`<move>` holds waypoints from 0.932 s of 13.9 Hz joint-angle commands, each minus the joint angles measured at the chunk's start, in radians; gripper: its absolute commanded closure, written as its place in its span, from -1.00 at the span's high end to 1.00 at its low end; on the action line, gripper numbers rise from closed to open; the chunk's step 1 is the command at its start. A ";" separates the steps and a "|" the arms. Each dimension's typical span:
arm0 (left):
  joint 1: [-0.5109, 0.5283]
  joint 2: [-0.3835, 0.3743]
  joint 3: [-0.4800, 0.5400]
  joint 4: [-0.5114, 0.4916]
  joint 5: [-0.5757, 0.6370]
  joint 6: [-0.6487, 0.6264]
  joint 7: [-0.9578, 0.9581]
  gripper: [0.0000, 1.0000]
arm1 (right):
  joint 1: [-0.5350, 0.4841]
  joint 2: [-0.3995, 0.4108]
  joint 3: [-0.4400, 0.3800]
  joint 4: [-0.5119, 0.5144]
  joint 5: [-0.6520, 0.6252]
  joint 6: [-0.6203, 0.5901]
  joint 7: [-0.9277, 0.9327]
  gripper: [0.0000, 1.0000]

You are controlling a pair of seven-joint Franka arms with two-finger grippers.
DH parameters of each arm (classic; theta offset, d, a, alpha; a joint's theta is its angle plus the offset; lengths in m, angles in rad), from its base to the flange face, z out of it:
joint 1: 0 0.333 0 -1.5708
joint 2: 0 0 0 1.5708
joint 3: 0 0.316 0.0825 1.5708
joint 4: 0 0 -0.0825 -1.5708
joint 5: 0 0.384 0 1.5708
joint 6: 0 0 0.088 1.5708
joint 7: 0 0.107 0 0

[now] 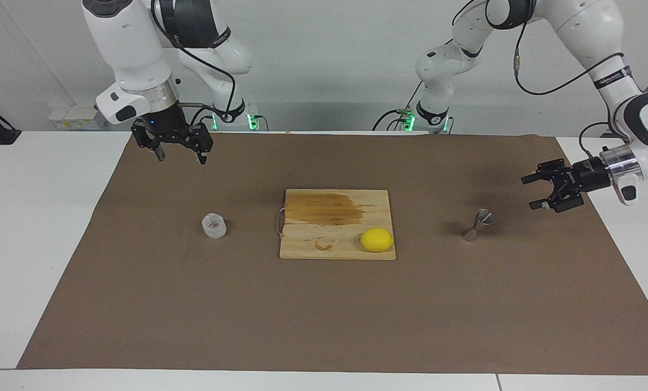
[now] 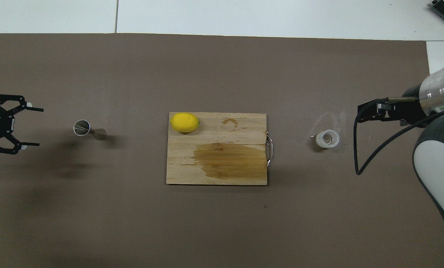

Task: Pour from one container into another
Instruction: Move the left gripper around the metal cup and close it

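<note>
The squat clear textured cup [image 1: 214,225] [image 2: 328,139] stands upright on the brown mat toward the right arm's end. The silvery hourglass jigger [image 1: 478,224] [image 2: 90,130] stands upright toward the left arm's end. My left gripper [image 1: 529,191] [image 2: 39,126] hangs well above the mat beside the jigger, open, its fingers pointing at it with a gap between. My right gripper [image 1: 182,158] [image 2: 367,113] hangs open and empty over the mat, clear of the cup, and that arm waits.
A wooden cutting board [image 1: 302,247] [image 2: 177,175] with a wet stain and a metal handle lies mid-table between cup and jigger. A yellow lemon [image 1: 376,239] [image 2: 185,122] sits on its corner nearest the jigger. The brown mat [image 1: 324,315] covers most of the white table.
</note>
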 commanded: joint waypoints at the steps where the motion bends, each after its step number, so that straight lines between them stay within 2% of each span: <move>1: 0.039 0.058 -0.015 -0.008 -0.058 -0.022 -0.029 1.00 | -0.009 -0.007 0.005 -0.001 0.002 -0.007 0.002 1.00; 4: 0.050 0.076 -0.015 -0.049 -0.119 -0.019 -0.030 1.00 | -0.009 -0.007 0.005 -0.001 0.002 -0.007 0.002 1.00; 7: 0.055 0.095 -0.011 -0.135 -0.231 -0.014 -0.026 1.00 | -0.009 -0.007 0.005 -0.001 0.002 -0.007 0.002 1.00; 13: 0.052 0.121 -0.012 -0.163 -0.248 -0.011 -0.006 1.00 | -0.009 -0.007 0.005 -0.001 0.002 -0.007 0.002 1.00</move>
